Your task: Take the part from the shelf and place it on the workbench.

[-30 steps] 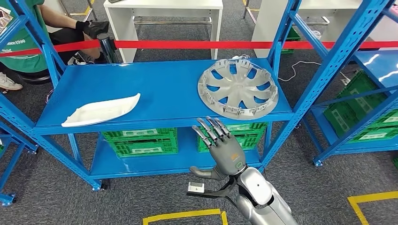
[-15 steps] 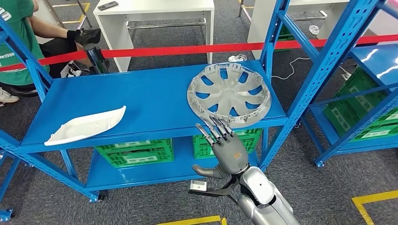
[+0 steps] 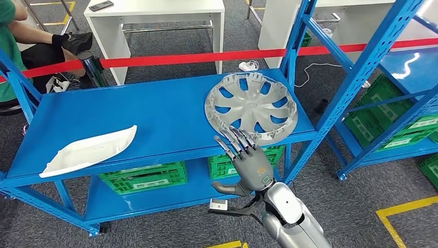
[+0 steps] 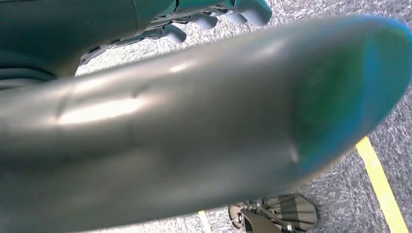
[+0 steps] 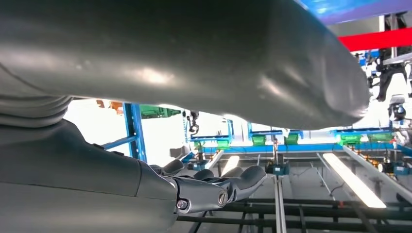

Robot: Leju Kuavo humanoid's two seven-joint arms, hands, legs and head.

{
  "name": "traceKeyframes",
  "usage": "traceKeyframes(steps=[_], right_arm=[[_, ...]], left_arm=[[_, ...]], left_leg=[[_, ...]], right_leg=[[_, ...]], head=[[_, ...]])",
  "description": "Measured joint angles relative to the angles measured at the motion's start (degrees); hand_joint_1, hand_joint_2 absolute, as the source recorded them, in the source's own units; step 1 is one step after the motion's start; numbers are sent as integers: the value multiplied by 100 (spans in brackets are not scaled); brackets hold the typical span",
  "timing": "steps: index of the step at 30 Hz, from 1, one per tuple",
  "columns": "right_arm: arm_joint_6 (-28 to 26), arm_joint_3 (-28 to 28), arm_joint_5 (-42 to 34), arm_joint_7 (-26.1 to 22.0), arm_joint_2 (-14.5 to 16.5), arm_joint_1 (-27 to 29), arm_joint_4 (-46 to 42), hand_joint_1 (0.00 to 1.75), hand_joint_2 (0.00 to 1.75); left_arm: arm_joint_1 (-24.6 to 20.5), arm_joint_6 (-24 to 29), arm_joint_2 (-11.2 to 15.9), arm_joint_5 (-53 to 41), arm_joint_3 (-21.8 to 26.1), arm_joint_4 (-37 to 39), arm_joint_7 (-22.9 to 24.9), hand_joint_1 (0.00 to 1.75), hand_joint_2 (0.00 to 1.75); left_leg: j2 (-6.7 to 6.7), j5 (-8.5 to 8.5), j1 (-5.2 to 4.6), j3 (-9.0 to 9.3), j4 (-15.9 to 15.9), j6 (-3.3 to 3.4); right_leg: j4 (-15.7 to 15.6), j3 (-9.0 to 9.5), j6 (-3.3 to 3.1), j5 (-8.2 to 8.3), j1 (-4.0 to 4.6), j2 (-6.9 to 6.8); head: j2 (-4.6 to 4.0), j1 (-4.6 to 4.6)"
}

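A grey hubcap [image 3: 251, 107] lies flat on the right end of the blue shelf [image 3: 155, 111], its rim reaching the shelf's front edge. A white curved panel [image 3: 88, 151] lies at the shelf's left front. My right hand [image 3: 249, 164] is raised in front of the shelf, holding nothing. Its fingers [image 3: 233, 140] are stretched out and apart, their tips at the hubcap's near rim; I cannot tell whether they touch it. In the right wrist view the fingers [image 5: 214, 187] are extended under the thick thumb. My left hand [image 4: 194, 126] hangs over the grey floor, empty.
Green crates [image 3: 142, 177] stand on the lower shelf. A blue upright [image 3: 356, 77] and a second rack [image 3: 403, 108] stand to the right. A red barrier tape [image 3: 206, 56] runs behind, with white tables [image 3: 155, 15] and a seated person [image 3: 31, 44] beyond. A small white box [image 3: 218, 205] is fixed to my right wrist's bracket.
The whole picture has shifted, so the camera moved; the shelf now looks closer. My right hand's fingertips have stayed at the hubcap's near rim.
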Motion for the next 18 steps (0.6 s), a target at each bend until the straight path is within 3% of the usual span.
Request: traceKeyframes(steps=[2,4,6,9,11,13,14,15,16,18], right_arm=[[2,-1,1,0,-1,-6,2,0,0],[7,-1,7,0,1,-26,3,0,0],[14,-3,19,3,1,-54,5,0,0],[16,-14,40,11,5,-78,4,0,0],[15,-14,56,13,8,-86,8,0,0],[15,-14,79,18,8,-89,26,0,0],[14,-15,94,19,8,-88,40,0,0],[10,-17,108,20,8,-90,53,0,0],[6,-21,121,20,8,-93,66,0,0],[-4,-39,136,19,8,-120,92,0,0]], left_arm=[[2,-3,-5,2,0,0,-1,0,0],[-4,-9,-12,2,0,0,-3,0,0],[-11,-14,-14,1,0,-1,-8,0,0],[-18,-16,-14,3,0,-5,-28,0,0],[-26,-14,-13,20,0,-5,-54,0,0],[-23,-11,-13,39,0,-3,-69,0,0],[-17,-8,-13,45,1,-2,-70,0,0],[-11,-4,-13,49,1,-2,-69,0,0],[-10,-1,-13,52,2,-2,-68,0,0],[-12,8,-12,55,3,-1,-59,0,0]], left_leg=[[-1,-66,-3,86,-1,-18],[-3,-125,-19,137,-5,-66],[-3,-155,-31,162,-38,-132],[17,-229,-36,163,39,-227],[33,-433,-29,-118,564,-276],[41,-647,-23,-577,1292,-316],[46,-633,-20,-736,1488,-330],[51,-506,-17,-794,1479,-338],[57,-279,-13,-738,1248,-339],[73,168,-10,-449,490,-326]], right_leg=[[-722,254,-56,476,15,-7],[-1302,509,-110,677,52,-17],[-1421,574,-154,631,82,-14],[-1504,674,-248,616,28,-4],[-1548,768,-310,582,7,-19],[-1551,834,-340,520,7,-26],[-1550,872,-340,485,6,-23],[-1548,917,-334,449,4,-17],[-1544,970,-321,409,0,-12],[-1519,1054,-266,309,6,-5]], head=[[0,1],[0,-2],[0,-3],[0,-15],[0,-32],[0,-39],[0,-39],[0,-39],[0,-38],[0,-41]])
